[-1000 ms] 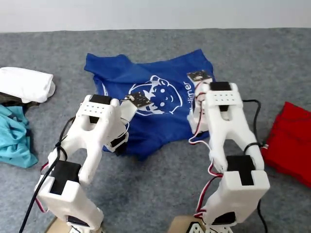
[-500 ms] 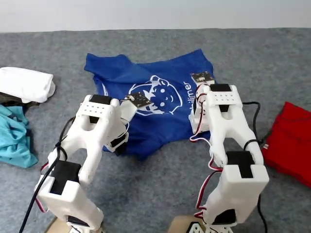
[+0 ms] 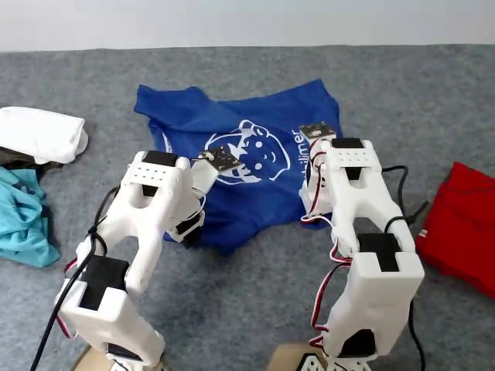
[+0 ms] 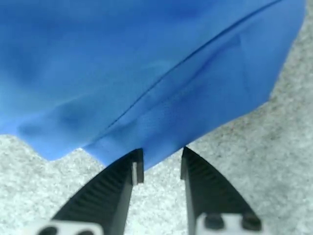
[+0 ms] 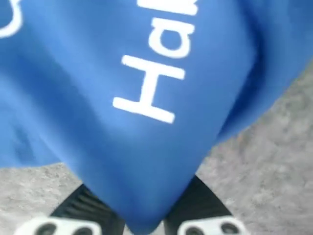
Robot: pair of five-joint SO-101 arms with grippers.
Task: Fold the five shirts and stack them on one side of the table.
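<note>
On the grey table the blue shirt lies spread with its print up, between my two arms. The white shirt and teal shirt sit well off to one side, and the red shirt sits off to the other.

My left hand is spread at the near hem. The cloth edge lies just at the fingertips and bare table shows in the gap, so nothing is gripped there yet. My right hand has blue cloth bunched down between its fingers. It looks pinched on the shirt's lettered side, though the cloth hides the tips, so I hold that loosely.

My worry is an uneven lift. If the right hand pulls while the left has no hold, the shirt will drag and twist instead of folding cleanly. If the left closes where it is, it may catch only the top layer of the hem, or miss the hem and close on nothing. The right-hand pinch also sits close to the edge and could slip free.

Compared with a second ago, the right arm has swung slightly inward toward the print. The left arm and the other shirts have not moved.
</note>
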